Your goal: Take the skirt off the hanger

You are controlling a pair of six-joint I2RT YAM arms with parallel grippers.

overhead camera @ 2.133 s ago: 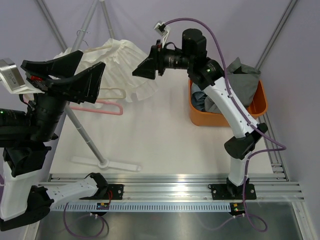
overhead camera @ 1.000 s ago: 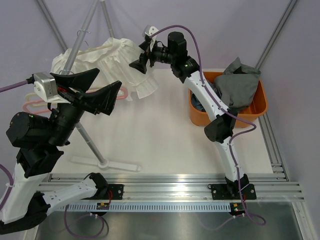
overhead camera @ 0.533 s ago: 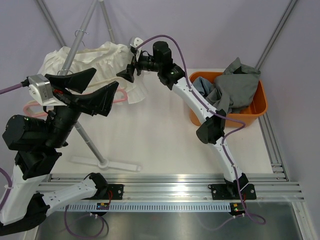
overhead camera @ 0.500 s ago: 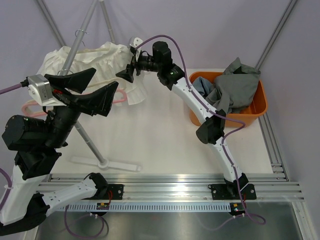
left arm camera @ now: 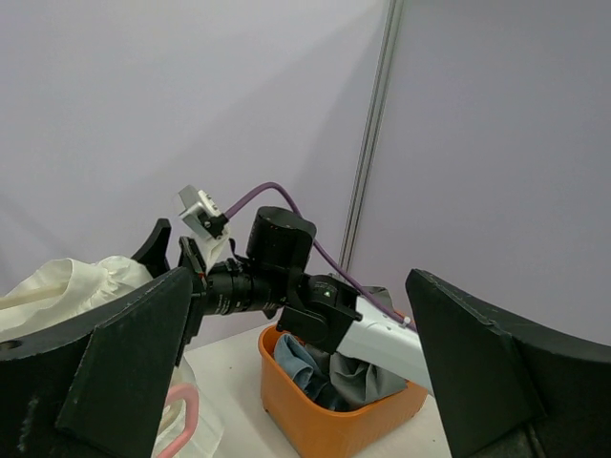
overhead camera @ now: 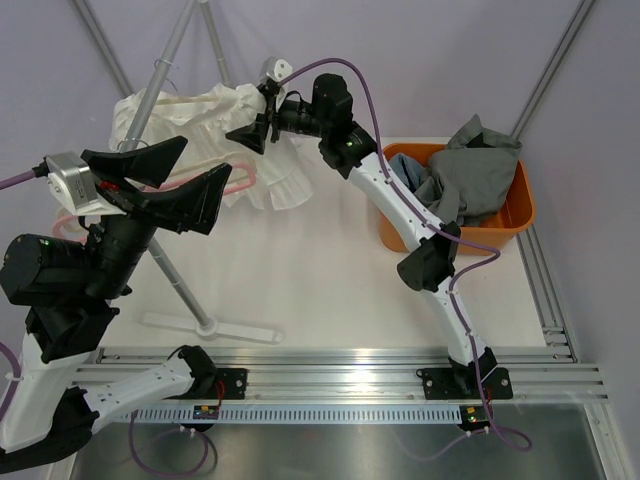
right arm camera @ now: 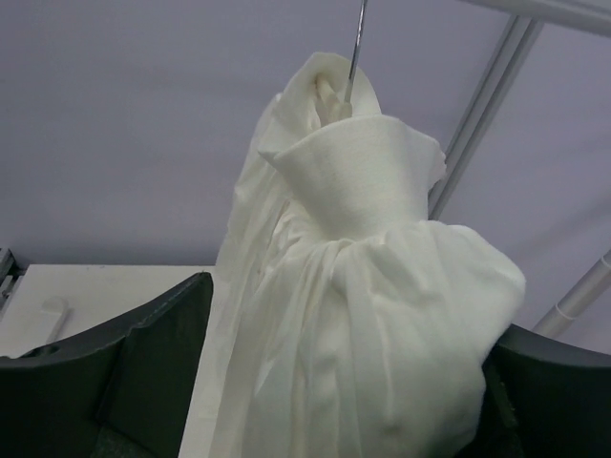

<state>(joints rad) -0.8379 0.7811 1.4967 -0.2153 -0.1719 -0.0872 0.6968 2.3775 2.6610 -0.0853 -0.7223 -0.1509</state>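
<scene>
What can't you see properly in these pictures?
- Right wrist view: the white ruffled skirt covers its hanger; only a thin metal hook shows.
- Top view: the left pincer hides most of the pink plastic hanger.
- Top view: grey clothes bury whatever lies deeper in the orange plastic bin.

Walls (overhead camera: 450,50): plain lilac, evenly lit. Table (overhead camera: 320,270): white, matte. Grey metal poles (overhead camera: 552,65) slant up at the rear corners. Aluminium rail (overhead camera: 350,365) runs along the near edge.
</scene>
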